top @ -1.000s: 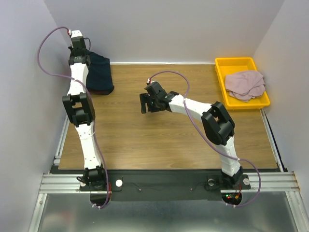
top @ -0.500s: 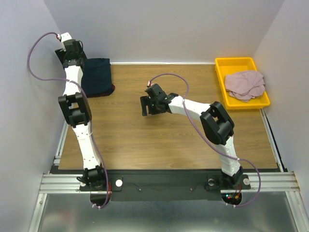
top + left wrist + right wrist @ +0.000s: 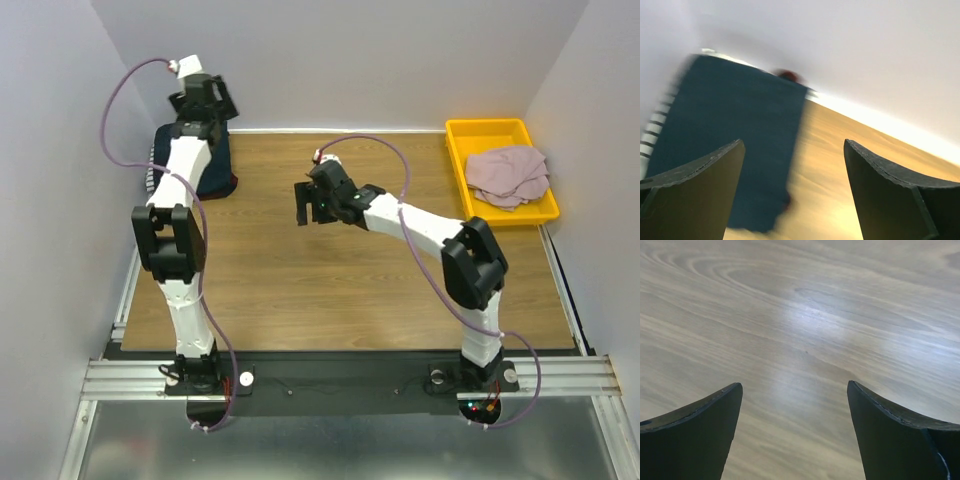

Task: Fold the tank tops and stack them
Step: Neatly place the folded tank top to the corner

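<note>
Left gripper (image 3: 794, 145), jaws spread wide and empty, hangs above the folded navy top (image 3: 740, 115), which lies just below and ahead of it. The edge of a striped top (image 3: 652, 135) shows beside it. Right gripper (image 3: 795, 386), likewise spread and empty, hovers over bare table (image 3: 800, 315). The pink top (image 3: 508, 172) lies in the yellow tray (image 3: 456, 160), well off to its right.

Seemingly open tabletop (image 3: 300, 290) between tops (image 3: 222, 172), tray (image 3: 510, 216)
</note>
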Robot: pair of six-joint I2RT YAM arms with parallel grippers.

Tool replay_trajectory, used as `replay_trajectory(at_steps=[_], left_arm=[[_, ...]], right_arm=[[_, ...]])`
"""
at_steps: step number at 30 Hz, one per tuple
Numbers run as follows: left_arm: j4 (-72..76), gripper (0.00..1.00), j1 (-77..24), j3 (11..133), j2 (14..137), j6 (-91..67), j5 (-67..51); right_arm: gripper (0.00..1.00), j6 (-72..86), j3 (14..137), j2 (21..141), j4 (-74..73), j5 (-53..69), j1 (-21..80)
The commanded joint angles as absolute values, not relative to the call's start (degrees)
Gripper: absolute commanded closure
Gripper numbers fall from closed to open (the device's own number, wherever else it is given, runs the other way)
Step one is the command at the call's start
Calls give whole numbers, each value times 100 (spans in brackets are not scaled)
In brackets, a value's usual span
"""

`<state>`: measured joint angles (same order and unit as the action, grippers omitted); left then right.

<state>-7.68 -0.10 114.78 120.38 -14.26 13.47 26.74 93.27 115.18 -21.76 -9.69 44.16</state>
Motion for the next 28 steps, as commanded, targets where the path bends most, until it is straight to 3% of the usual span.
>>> replay_trajectory(at_steps=[1,6,11,16,21,28], left_arm=[[-413,8,-939,10393,10437,-1889,1179],[-237,8,-1984,8783,8906,-2294,1044],[-492,8,-3688,7527,7701,-2442,1801],[-510,8,-4560,6305,6586,-2733,1951],[-1088,8,-5088,5941,6083,-2638,1960],[-1643,8,-5264,6231,6081,-2277,1469]], right_arm=[[7,2698,9028,10452,-2048,-1485,4377],[0,2953,8096,9248,-2039,-1959,4359],[0,3199,7131,7923,-2083,-2338,4350],[0,3488,6303,6928,-2135,-2443,4342],[0,3691,5486,6014,-2153,-2470,4342],[0,3858,5168,5766,-2171,-2619,4350]])
